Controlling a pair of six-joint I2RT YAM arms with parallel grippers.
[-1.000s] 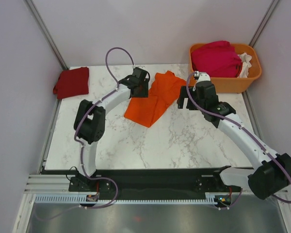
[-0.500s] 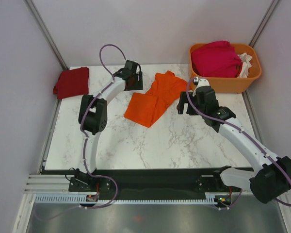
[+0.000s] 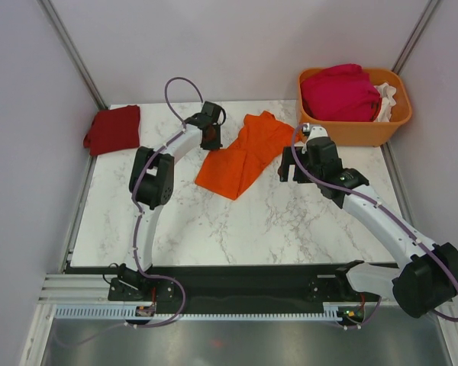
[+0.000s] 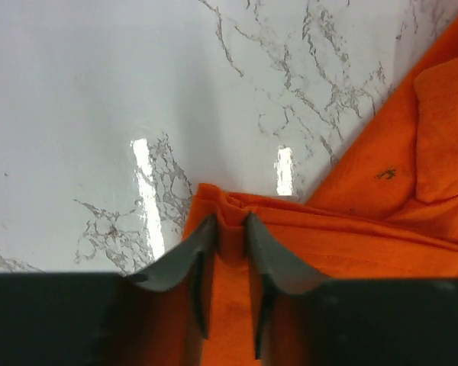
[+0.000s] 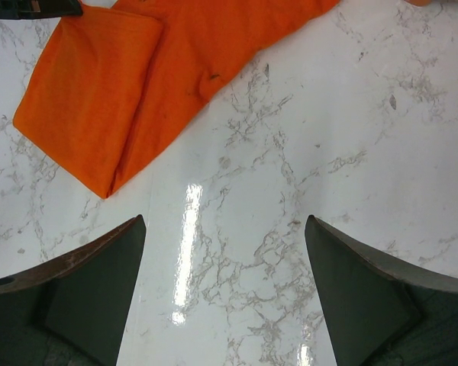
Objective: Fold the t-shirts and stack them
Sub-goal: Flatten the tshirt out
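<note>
The orange t-shirt (image 3: 244, 156) is laid half-folded on the table (image 3: 290, 221), just left of the basket (image 3: 355, 131). A thin ridge of its edge, on the side away from the basket, is pinched by the left gripper (image 4: 230, 244). The right gripper (image 5: 225, 267) is held spread wide over bare table nearer the basket, with nothing in it. With so little cloth caught, the shirt may be dropped on lifting. A single layer may also be dragged, undoing the fold.
</note>
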